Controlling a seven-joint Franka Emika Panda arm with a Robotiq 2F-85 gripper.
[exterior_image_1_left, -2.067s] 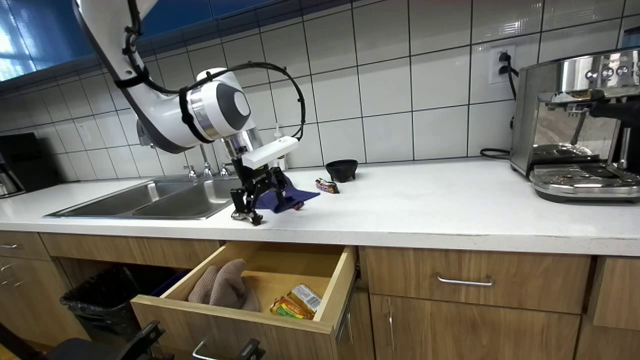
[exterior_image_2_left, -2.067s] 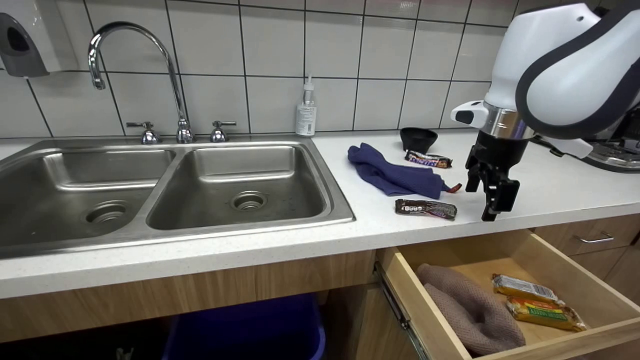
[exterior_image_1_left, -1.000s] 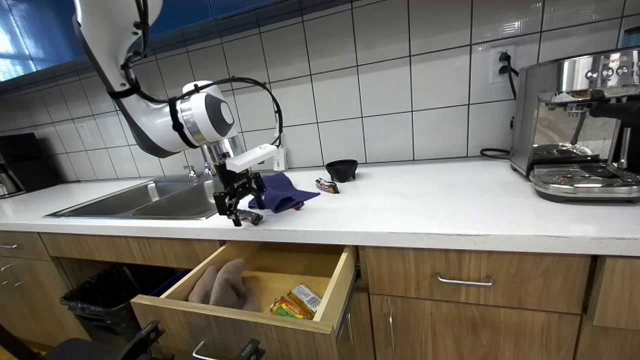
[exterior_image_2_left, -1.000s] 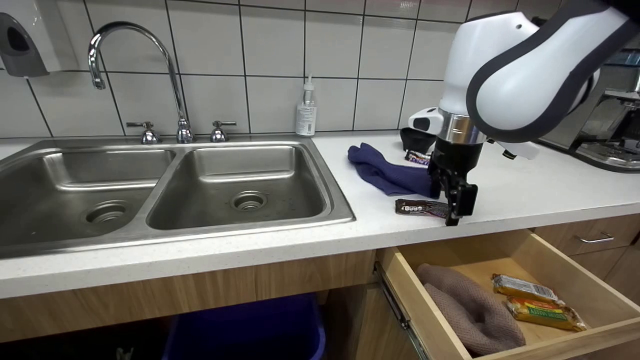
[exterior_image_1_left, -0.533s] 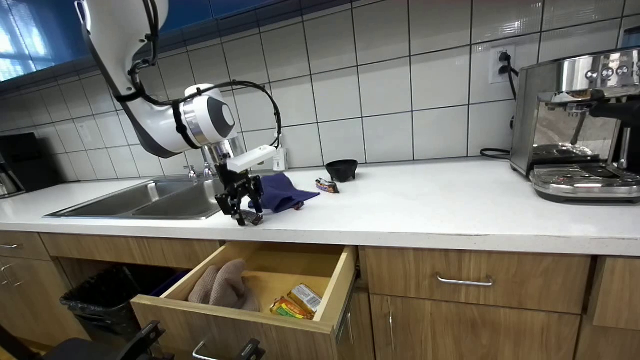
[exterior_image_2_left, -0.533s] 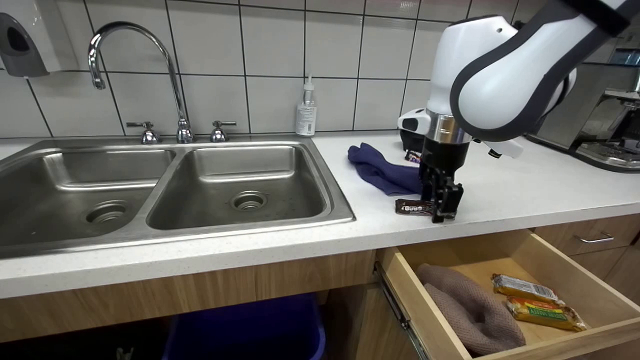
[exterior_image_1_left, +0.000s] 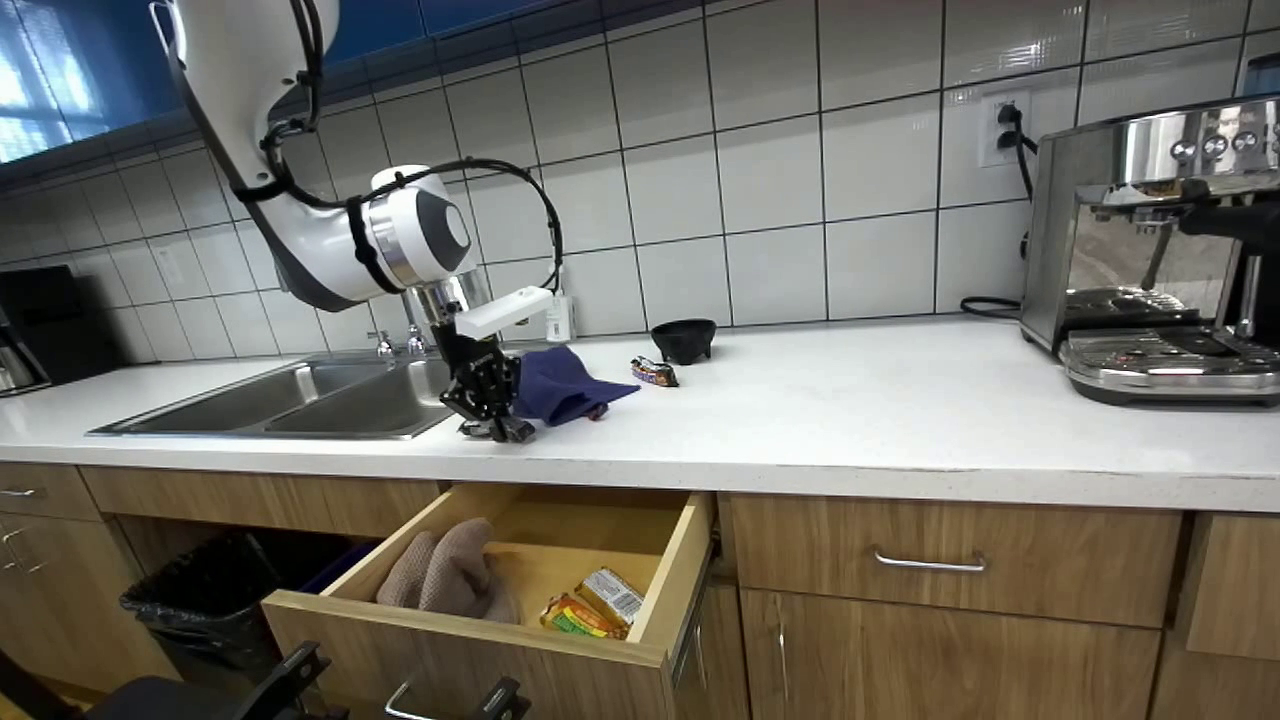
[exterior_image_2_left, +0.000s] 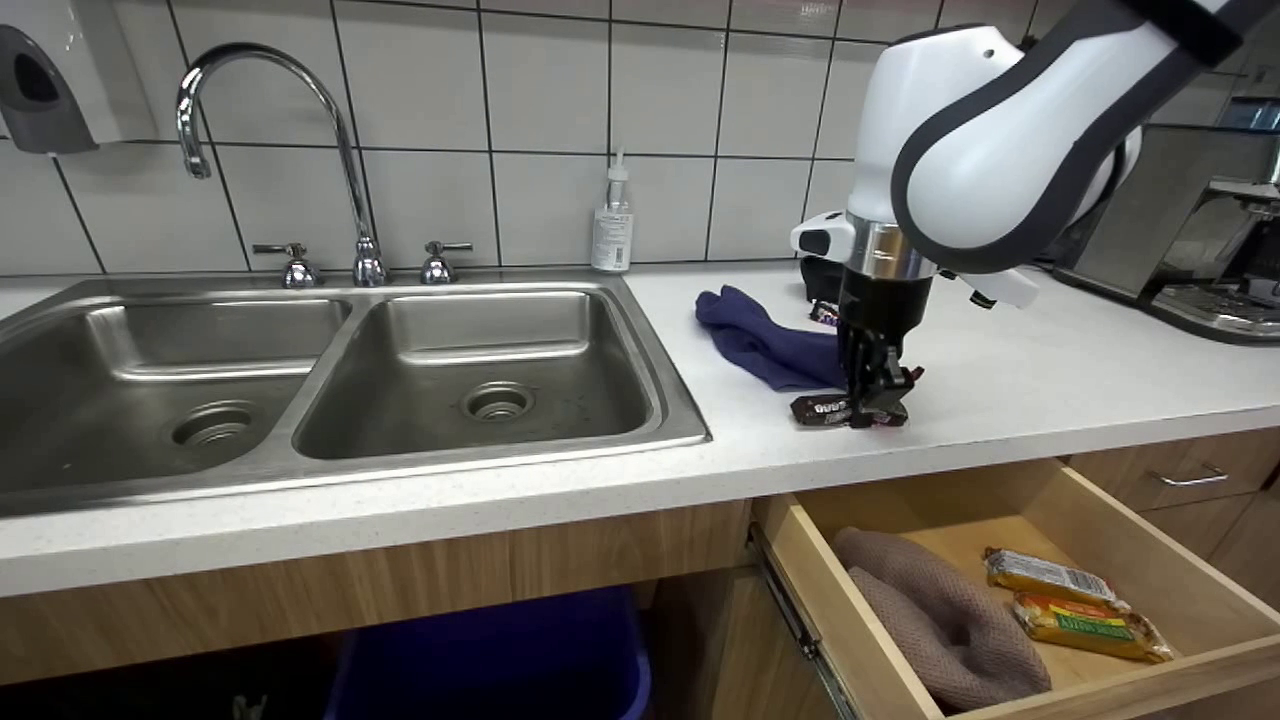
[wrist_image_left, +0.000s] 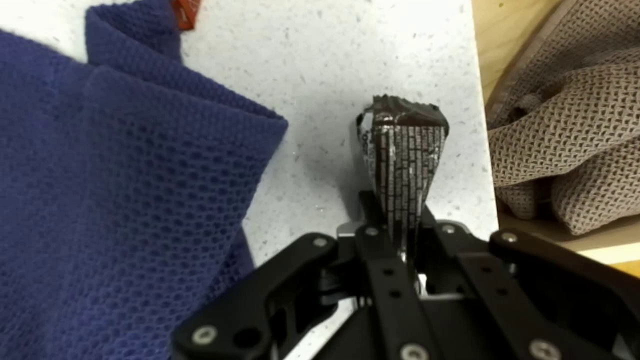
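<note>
My gripper (wrist_image_left: 397, 212) is shut on a dark-wrapped bar (wrist_image_left: 407, 155), its fingers squeezing the wrapper narrow from both sides. The bar's far end points away from the jaws in the wrist view, with a printed label panel on top. In an exterior view the bar (exterior_image_2_left: 818, 408) pokes out on both sides of the fingers, low over the white counter near its front edge; whether it touches the counter I cannot tell. Close beside it lies a crumpled blue-purple cloth (wrist_image_left: 150, 165), with a small red-orange piece (wrist_image_left: 186, 12) at its edge.
An opened drawer (exterior_image_2_left: 1080, 500) below the counter holds a brown cloth (exterior_image_2_left: 940, 620) and two yellow-orange packets (exterior_image_2_left: 1085, 625). A double steel sink (exterior_image_2_left: 500, 350) adjoins. Behind are a black bowl (exterior_image_1_left: 684, 340) and another wrapped bar (exterior_image_1_left: 655, 372). A coffee machine (exterior_image_1_left: 1180, 250) stands farther along.
My gripper came across to the bar with its jaws apart, lowered around it, then closed on it. The bar now looks pinched and slightly shifted. Cloth and drawer contents have stayed put.
</note>
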